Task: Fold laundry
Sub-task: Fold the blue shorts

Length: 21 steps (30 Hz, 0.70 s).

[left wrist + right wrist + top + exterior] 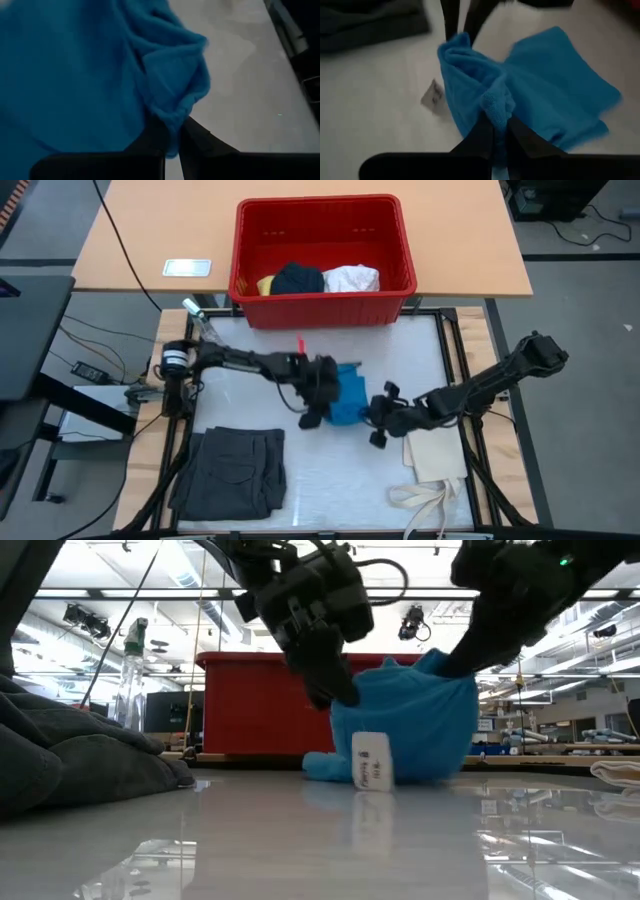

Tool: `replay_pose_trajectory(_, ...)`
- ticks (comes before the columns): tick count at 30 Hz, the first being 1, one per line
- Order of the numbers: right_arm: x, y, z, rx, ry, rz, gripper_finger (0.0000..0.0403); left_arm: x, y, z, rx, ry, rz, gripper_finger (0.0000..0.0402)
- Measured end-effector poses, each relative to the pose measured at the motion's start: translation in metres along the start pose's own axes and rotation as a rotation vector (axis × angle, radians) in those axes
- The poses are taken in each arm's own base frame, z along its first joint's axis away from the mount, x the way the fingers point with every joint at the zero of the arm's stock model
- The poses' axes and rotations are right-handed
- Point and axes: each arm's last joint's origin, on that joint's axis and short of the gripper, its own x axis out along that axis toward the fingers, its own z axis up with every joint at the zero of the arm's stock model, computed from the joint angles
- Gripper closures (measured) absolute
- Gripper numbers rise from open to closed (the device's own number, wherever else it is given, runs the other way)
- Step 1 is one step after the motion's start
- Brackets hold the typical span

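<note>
A bright blue cloth [350, 395] sits bunched at the table's middle between my two grippers, its lower part and white tag [372, 760] on the table. My left gripper [325, 405] is shut on its left side, and my right gripper [378, 415] is shut on its right side. Dark grey shorts [235, 470] lie flat at the near left. A red basket [322, 300] at the far edge holds yellow, navy and white pieces. My left gripper [175, 145] pinches a bunched, hemmed edge of the blue cloth [172, 120] between its two fingers, slanting down from the table's left. The cloth's raised part hangs from the hold, its lower part on the table. My right gripper [499, 132] pinches a gathered edge of the blue cloth [494, 107] between its two fingers, slanting down from the table's right. The cloth rises to the hold in folds, slack, and the rest lies on the table.
A cream tote bag [435, 465] with long straps lies at the near right, just to the near side of my right gripper. The red basket's wall stands close behind the cloth. Bare table shows between the shorts and the tote.
</note>
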Motion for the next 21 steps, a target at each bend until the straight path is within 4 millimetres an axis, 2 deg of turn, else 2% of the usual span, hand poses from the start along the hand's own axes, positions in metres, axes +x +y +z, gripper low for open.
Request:
replay_pose_trajectory(2, -0.002, 0.003, 0.003, 0.003, 0.005, 0.028, 0.0377, 0.006, -0.005, 0.0, -0.047, 0.01, -0.009, 0.0374)
replay_pose_trajectory(4, 0.0, -0.001, 0.01, 0.024, -0.005, 0.015, 0.0377, 0.002, -0.006, 0.001, -0.091, 0.006, 0.017, 0.0374)
replay_pose_trajectory(8, 0.013, -0.029, 0.022, 0.1, 0.019, -0.065, 0.0377, -0.023, 0.003, 0.005, -0.154, -0.045, 0.16, 0.0374)
replay_pose_trajectory(12, 0.028, -0.07, 0.032, 0.211, 0.043, -0.139, 0.0377, -0.05, 0.031, 0.003, -0.305, -0.101, 0.313, 0.0374)
replay_pose_trajectory(15, 0.036, -0.1, 0.041, 0.282, 0.044, -0.123, 0.0377, -0.066, 0.057, -0.002, -0.465, -0.15, 0.368, 0.0374)
replay_pose_trajectory(21, 0.045, -0.154, 0.057, 0.418, -0.051, -0.12, 0.0377, -0.086, 0.093, -0.014, -0.609, -0.203, 0.491, 0.0374)
